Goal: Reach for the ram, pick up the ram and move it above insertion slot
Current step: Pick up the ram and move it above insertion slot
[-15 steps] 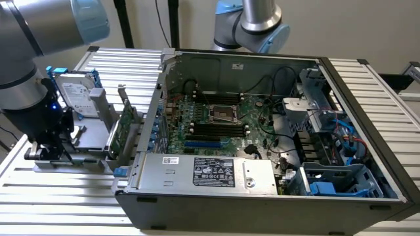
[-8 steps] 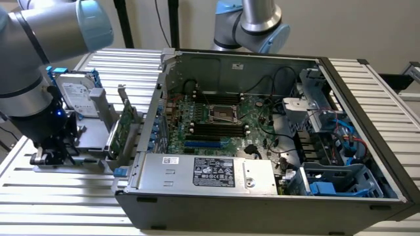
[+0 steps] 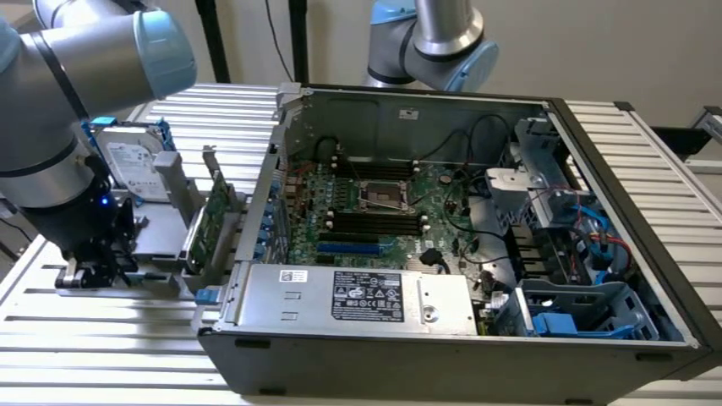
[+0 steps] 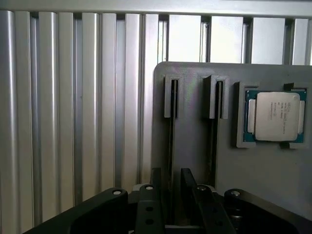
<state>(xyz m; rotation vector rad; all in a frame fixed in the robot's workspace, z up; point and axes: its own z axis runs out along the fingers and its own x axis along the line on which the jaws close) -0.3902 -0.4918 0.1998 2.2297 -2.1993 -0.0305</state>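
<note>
The pincer (image 4: 171,173), fingers spread, straddles the ram (image 4: 172,139), which stands on edge in a grey holder's (image 4: 193,141) slot near a CPU (image 4: 274,116), at nine o'clock from the computer case (image 3: 451,342).

Exterior view: soft, even indoor light, no hard shadows. A pale sheen is carried by the ribbed aluminium table top (image 3: 101,338). The inside of the open dark grey steel computer case (image 3: 451,338) is dimmer, darkest among the drive bays at the exterior view's right. Wrist view: bright streaks of glare are laid along the same table top (image 4: 73,122). The silver-lidded square processor (image 4: 275,116) is mildly reflective. The black gripper (image 4: 170,171) is left in shade.
</note>
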